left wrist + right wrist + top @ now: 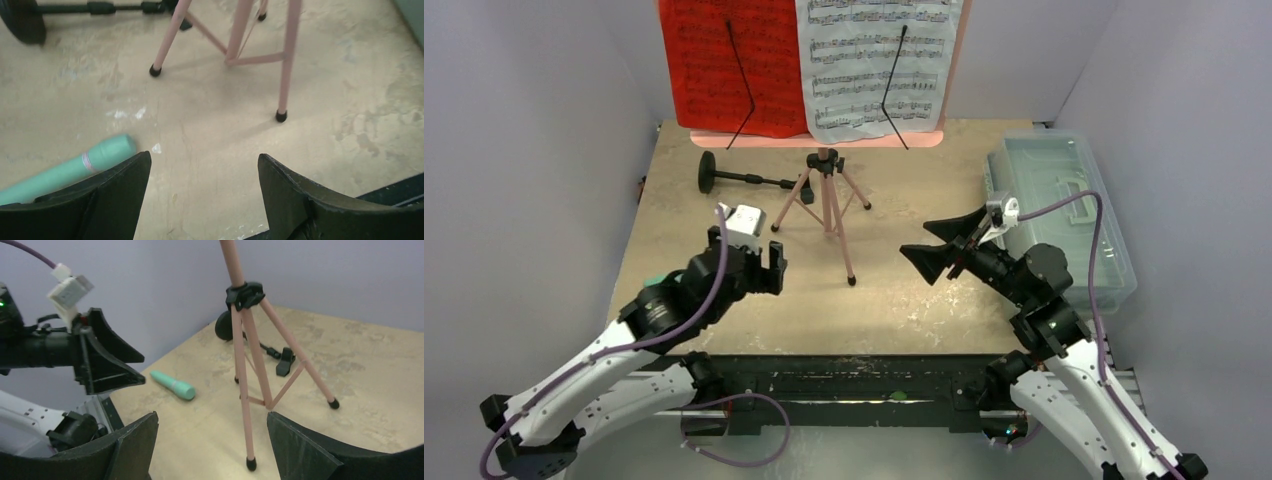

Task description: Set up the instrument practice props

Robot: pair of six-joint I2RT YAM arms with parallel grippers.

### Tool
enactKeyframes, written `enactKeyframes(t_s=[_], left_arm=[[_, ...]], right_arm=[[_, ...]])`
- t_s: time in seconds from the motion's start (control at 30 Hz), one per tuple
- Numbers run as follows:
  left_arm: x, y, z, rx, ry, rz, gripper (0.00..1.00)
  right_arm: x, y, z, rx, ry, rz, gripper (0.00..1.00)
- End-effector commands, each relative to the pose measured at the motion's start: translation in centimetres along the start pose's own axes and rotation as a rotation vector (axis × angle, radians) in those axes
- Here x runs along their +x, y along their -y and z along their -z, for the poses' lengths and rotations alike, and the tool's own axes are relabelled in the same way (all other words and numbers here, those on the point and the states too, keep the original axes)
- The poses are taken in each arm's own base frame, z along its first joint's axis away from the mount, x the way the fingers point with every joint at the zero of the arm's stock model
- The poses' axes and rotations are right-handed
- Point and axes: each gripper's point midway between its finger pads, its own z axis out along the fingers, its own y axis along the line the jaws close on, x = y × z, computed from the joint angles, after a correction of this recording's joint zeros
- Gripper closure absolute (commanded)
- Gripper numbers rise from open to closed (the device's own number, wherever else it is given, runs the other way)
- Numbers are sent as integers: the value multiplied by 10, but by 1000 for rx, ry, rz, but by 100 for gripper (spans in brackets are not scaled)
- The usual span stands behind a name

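Tan board, scuffed and blotched with pale marks, forms the table point(904, 300), and plain lilac-grey walls point(544, 120) close it in at the left, back and right.

The pink music stand point(828, 195) stands upright on its tripod legs towards the back of the table. A red page point(724, 60) and a white page point(879, 60) sit side by side on its desk, each under a thin black wire arm. The top external view cuts off the tops of the pages, and they cover the desk except for its pink lower ledge.

The small black stand point(744, 178) lies on its side just left of the tripod, its round base pointing left. The teal tube point(172, 384) lies flat on the board near the left edge. From above it is almost wholly hidden under the left arm, and in the left wrist view one finger hides part of it.

The left gripper point(202, 160) hangs well above the table with its jaws spread and nothing between them. The right gripper point(212, 417) is likewise spread wide and empty, facing the tripod. The right arm partly covers a clear lidded box point(1064, 215) at the right edge.
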Motion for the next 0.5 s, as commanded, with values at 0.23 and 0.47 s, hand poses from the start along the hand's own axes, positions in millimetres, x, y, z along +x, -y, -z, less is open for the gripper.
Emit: enactKeyframes(t_s=[0.23, 0.47], left_arm=[[77, -64, -39, -497, 9, 292, 4], [71, -97, -77, -611, 82, 443, 0]], right_arm=[[44, 0, -9, -48, -97, -145, 16], [57, 0, -10, -69, -111, -174, 16]])
